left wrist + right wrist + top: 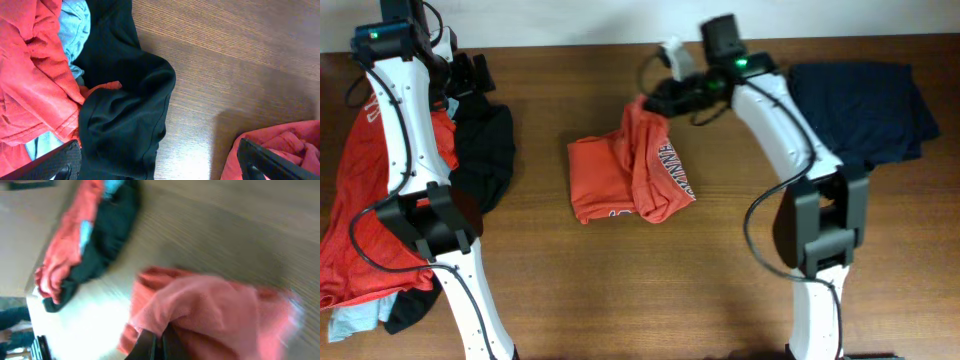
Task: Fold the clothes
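Centre: we count one orange T-shirt [630,175], bunched.
Right gripper [653,98]: pinching its upper edge.
Left gripper [160,162]: spread wide, empty, above one black garment [125,115], upper left.
Upper right: one navy garment [865,105].

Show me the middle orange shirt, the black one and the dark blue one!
orange shirt [605,182], overhead view, flat left part
black garment [125,120], left wrist view, middle folds
navy garment [870,100], overhead view, centre
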